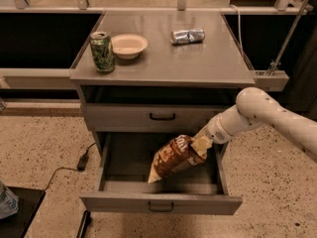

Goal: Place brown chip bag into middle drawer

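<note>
The brown chip bag (pixel 173 158) hangs tilted, its lower corner down inside the open middle drawer (pixel 114 165), a wide grey tray pulled out below the cabinet top. My gripper (pixel 201 145) is shut on the bag's upper right end, just above the drawer's right side. The white arm (pixel 267 114) reaches in from the right. The drawer's thin dark loop handle (pixel 161 208) shows on its front.
The closed drawer above has a bolder black handle (pixel 162 116). On the cabinet top (pixel 198 58) stand a green can (pixel 102 51), a white bowl (pixel 129 45) and a crushed silver can (pixel 187 35). A black cable (pixel 74 166) lies on the floor at left.
</note>
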You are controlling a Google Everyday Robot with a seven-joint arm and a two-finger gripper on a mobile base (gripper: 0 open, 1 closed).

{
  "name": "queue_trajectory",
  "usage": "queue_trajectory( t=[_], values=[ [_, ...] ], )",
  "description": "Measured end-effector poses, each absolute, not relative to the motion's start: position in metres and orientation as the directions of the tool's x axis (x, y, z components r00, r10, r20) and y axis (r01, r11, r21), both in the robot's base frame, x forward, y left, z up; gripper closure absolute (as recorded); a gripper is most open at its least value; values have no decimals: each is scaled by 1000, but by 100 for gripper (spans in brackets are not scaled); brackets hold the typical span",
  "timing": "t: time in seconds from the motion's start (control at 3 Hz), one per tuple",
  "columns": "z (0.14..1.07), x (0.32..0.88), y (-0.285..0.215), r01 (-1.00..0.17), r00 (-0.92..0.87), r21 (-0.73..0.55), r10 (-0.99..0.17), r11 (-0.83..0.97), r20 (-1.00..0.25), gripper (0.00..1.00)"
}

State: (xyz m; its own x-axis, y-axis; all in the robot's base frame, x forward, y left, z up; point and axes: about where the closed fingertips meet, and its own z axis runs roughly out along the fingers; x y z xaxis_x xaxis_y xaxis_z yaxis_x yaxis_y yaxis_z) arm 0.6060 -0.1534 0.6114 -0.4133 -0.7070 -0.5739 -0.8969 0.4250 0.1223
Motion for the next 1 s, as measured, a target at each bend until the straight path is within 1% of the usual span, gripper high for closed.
queue_trajectory(
  t=[0.33,0.67,1.0],
  values=[
    [607,607,-153,-895,-419,131,-702,426,-576,100],
    [604,609,-158,-894,-420,181,-629,409,-654,100],
    [575,617,-161,-856,-492,308,-472,414,-732,100]
  ],
)
